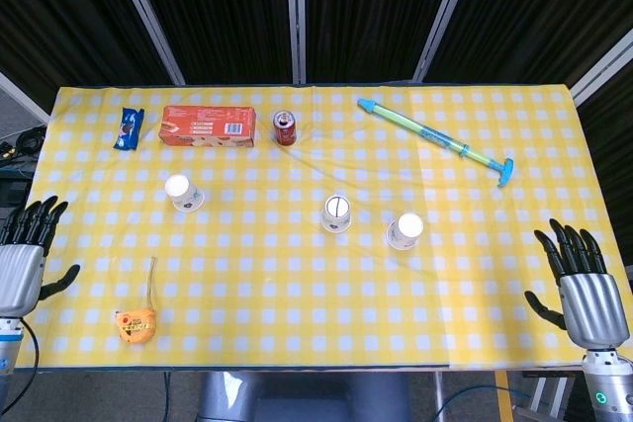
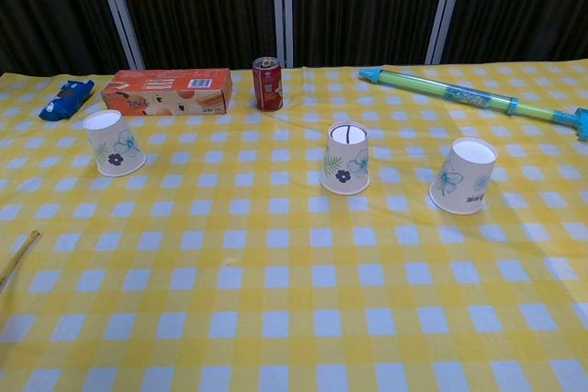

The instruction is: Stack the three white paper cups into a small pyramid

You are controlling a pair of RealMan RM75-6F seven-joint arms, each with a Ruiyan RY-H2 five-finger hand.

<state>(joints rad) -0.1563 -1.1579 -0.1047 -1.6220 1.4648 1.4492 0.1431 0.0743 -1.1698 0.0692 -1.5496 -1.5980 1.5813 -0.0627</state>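
Note:
Three white paper cups with flower prints stand upside down and apart on the yellow checked table (image 1: 297, 294): one at the left (image 1: 183, 192) (image 2: 113, 142), one in the middle (image 1: 337, 212) (image 2: 346, 158), one to its right (image 1: 404, 231) (image 2: 463, 175). My left hand (image 1: 25, 254) hovers at the table's left edge with fingers spread, holding nothing, well away from the left cup. Over the right front corner, my right hand (image 1: 582, 284) is also spread and empty. Neither hand shows in the chest view.
Along the back lie a blue snack packet (image 1: 127, 128), an orange biscuit box (image 1: 210, 126), a red can (image 1: 286, 128) and a long green-blue water pump toy (image 1: 437, 140). An orange toy with a cord (image 1: 137, 325) sits near the front left.

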